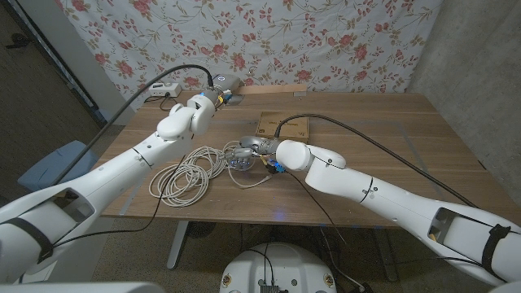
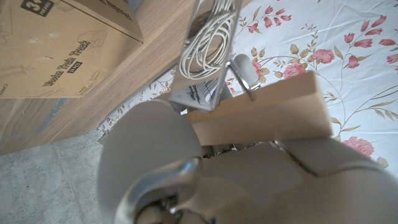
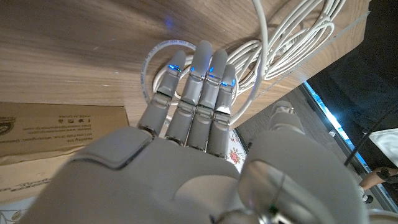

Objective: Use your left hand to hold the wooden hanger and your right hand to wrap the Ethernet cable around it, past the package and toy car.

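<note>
Ethernet cable [image 1: 189,174] coiled beside package [image 1: 284,127]; left hand [image 1: 207,99] grips wooden hanger [image 2: 261,118] (right hand [image 1: 247,152] fingers together, held above cable).

The white left arm reaches from the bottom left corner of the head view up to the upper middle left, where the grey left hand [image 1: 213,95] grips something pale, though its fingers are hard to make out there. The white right arm comes from the bottom right corner to frame centre; the grey right hand [image 1: 247,154] stretches its fingers [image 3: 198,93] straight, side by side.
</note>
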Tool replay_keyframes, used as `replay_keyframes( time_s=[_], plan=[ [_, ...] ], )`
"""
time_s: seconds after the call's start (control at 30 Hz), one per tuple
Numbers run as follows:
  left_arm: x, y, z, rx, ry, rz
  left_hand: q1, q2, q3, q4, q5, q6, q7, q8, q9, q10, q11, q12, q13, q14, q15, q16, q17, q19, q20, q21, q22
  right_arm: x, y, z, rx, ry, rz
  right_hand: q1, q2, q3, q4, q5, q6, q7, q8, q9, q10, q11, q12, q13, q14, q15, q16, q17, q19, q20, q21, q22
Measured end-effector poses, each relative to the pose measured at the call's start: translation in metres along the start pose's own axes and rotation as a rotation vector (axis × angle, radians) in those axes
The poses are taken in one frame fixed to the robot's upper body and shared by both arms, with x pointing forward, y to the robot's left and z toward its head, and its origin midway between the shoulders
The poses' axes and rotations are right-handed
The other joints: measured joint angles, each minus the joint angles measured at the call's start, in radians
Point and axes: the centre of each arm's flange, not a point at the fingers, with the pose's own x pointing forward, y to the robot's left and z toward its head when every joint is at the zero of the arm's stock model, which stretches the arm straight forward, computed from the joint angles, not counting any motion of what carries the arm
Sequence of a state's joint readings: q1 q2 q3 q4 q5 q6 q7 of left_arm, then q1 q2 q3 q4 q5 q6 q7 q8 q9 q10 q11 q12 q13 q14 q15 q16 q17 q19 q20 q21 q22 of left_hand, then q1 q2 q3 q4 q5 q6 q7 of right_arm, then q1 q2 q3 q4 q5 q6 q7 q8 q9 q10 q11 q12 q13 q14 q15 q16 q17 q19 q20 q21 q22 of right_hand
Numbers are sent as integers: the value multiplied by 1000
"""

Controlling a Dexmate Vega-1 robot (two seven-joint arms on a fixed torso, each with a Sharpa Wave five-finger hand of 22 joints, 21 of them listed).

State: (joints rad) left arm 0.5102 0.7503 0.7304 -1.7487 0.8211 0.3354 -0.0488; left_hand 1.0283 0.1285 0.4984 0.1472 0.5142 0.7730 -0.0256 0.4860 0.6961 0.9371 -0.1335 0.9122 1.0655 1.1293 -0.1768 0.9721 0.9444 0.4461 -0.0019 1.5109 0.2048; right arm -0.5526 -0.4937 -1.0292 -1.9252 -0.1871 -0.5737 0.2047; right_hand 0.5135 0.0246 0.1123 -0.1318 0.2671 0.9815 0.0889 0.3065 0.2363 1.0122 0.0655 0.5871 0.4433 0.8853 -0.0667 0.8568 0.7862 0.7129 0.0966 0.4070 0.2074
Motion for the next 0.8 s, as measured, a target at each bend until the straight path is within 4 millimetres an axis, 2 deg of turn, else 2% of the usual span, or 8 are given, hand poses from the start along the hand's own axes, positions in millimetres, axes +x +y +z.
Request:
replay_keyframes(
  time_s=[0.07, 0.13, 0.27, 0.4, 0.53, 0.6, 0.7, 0.8],
  plan=[
    [1, 0, -1, 0, 0, -1, 0, 0, -1, -1, 0, 0, 0, 0, 1, 0, 0, 0, -1, 0, 0, 0, 0, 0, 0, 0, 0, 2, 1, -2, -2, 13, -14, 48, 17, 14, -14, 4, 10, -11, 15, 17, 2, -19, 27, 31, 3, -3, 18, 32, 3, -4, 0, 0],
    [1, 0, -1, -1, -3, -1, 0, 0, -1, -1, 0, 0, 0, -1, 2, 0, 0, 0, 1, 0, 0, 0, -2, 0, 0, 0, 0, 4, 4, -2, -2, 17, -14, 111, 50, 33, -29, 7, 13, -14, 26, 33, -2, -37, 53, 64, -3, -10, 25, 50, -3, -17, 4, 3],
    [3, 0, -3, -1, -1, -2, 0, 0, -1, -1, 0, 0, 0, -1, 2, 0, 0, 0, 2, 0, 0, 0, -2, 0, 0, 0, 0, 6, 3, -5, -11, 36, -47, 206, 128, 82, -29, 7, -19, -43, 27, 54, -25, -59, 83, 112, -23, -43, 25, 70, -21, -45, 4, 8],
    [3, 0, -2, -1, -6, -2, 0, 0, -1, -1, 0, -2, 2, -1, 2, 0, 0, 0, 2, 0, 0, 0, -5, 0, 0, 0, 0, 7, 5, -7, -10, 40, -44, 228, 178, 127, 12, 7, -58, -58, 8, 51, -57, -72, 81, 116, -35, -42, 16, 88, -53, -77, 4, 16],
    [5, -1, -3, 0, -5, -6, 0, 0, -1, -1, 0, -2, 2, -3, 2, 0, 0, 0, 1, 0, 0, 0, -6, 0, 0, 0, 0, 8, 0, -10, -17, 55, -72, 222, 185, 187, 86, 7, -87, -64, -25, 36, -67, -73, 66, 95, -33, -38, 10, 110, -66, -95, 27, 38],
    [6, -1, -3, 1, -6, -7, 0, 0, -1, -1, 0, -2, 2, -4, 2, 0, 0, 0, 1, 0, 0, 0, -6, 0, 0, 0, 0, 8, -1, -11, -19, 60, -80, 231, 192, 223, 113, 9, -87, -64, -36, 30, -49, -91, 76, 100, -6, -42, 11, 124, -56, -106, 43, 47],
    [8, -1, -3, 1, -7, -8, 0, 0, -6, 3, 0, -2, 2, -5, 2, 0, 0, 0, 0, 0, 0, 0, -6, 0, 0, 0, 0, 7, -4, -12, -21, 65, -97, 265, 174, 284, 137, 11, -75, -53, -40, 29, -5, -119, 131, 144, 44, -55, 46, 175, -41, -120, 74, 64],
    [9, -1, -3, 1, -6, -9, 0, 0, -6, 3, 0, -2, 2, -4, 2, 0, 0, -5, -1, 0, 0, 0, -6, 0, 0, 0, 0, 7, -8, -15, -23, 70, -116, 303, 148, 315, 149, -4, -46, -42, -49, 42, 45, -129, 239, 250, 91, -65, 108, 286, -31, -140, 119, 84]
  ],
)
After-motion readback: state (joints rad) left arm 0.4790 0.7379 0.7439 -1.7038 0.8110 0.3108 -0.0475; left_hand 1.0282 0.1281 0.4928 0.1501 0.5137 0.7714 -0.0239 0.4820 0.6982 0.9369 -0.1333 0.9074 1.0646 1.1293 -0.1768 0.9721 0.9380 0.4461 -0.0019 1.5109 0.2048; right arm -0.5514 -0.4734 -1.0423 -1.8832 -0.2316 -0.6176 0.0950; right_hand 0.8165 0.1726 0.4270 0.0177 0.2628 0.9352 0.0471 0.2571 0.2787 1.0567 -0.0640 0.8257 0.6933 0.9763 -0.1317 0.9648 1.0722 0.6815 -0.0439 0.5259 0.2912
